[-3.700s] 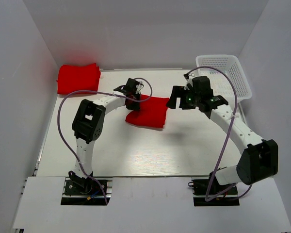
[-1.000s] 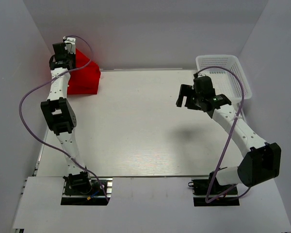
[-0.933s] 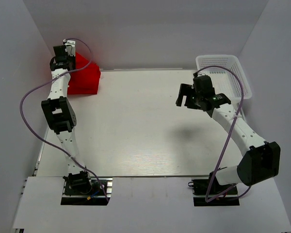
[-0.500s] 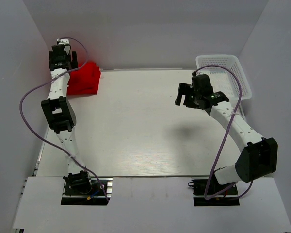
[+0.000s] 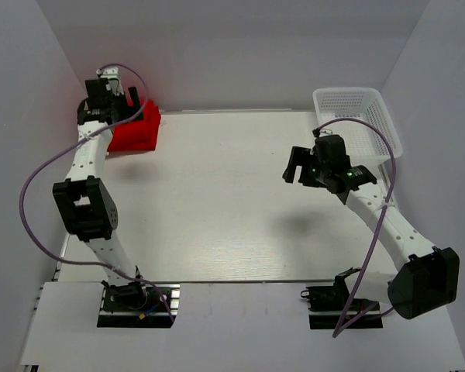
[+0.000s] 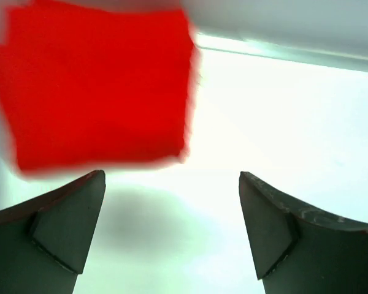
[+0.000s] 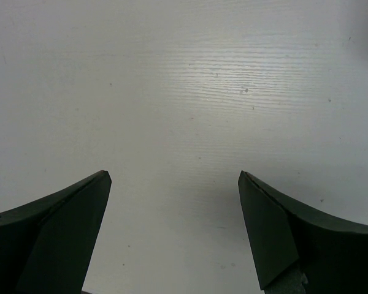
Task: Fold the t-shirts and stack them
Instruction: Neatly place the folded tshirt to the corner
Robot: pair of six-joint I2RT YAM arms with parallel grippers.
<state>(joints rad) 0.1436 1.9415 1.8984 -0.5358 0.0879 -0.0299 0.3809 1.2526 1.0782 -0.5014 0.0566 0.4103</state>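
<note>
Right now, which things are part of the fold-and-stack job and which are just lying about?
Job:
stacked red t-shirts, far-left corner
left gripper, open by the stack
right gripper, open over the table

Lying about:
white mesh basket, far right

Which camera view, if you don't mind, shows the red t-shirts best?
The left wrist view: the t-shirts fill its upper left, unobstructed though blurred. The top external view shows them small, partly behind the left arm. The right wrist view shows only table.

The arms [image 5: 89,155] have white links [image 5: 384,217], black joints [image 5: 81,208], purple cables [image 5: 20,215].
</note>
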